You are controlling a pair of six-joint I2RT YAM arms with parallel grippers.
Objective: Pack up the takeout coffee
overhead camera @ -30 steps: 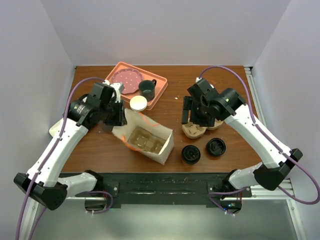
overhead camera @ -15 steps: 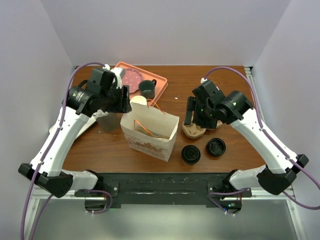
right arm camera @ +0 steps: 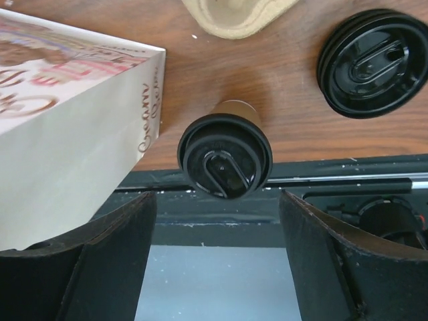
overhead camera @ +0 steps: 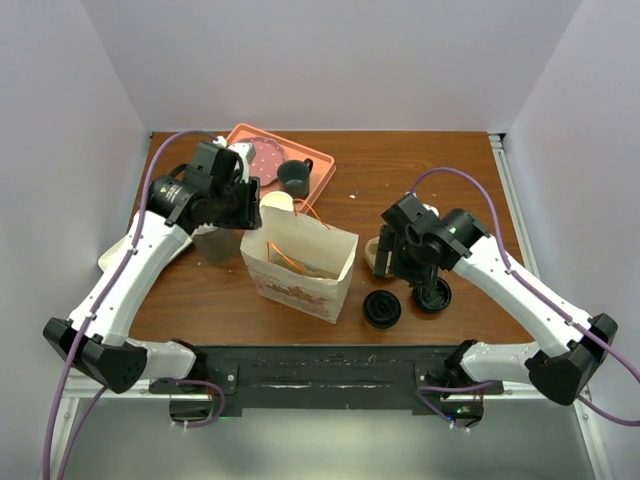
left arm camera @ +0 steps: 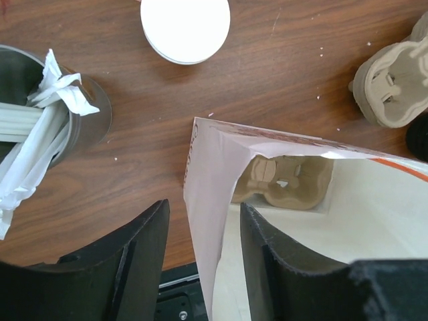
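The takeout coffee, a tan cup with a black lid, stands near the table's front edge, right of the paper bag. In the right wrist view the cup lies just ahead of my right gripper, which is open wide and empty above it. That gripper hovers between the cup and a cardboard carrier. My left gripper is open, its fingers astride the upright bag's left wall. A second carrier lies inside the bag.
A loose black lid lies right of the cup. An orange tray at the back holds a pink plate and a dark green mug. A white disc and a grey holder of napkins sit by the bag.
The bag has gone from being tilted to standing upright as my left gripper rose. My right gripper moved from over the carrier toward the front edge, over the coffee cup.
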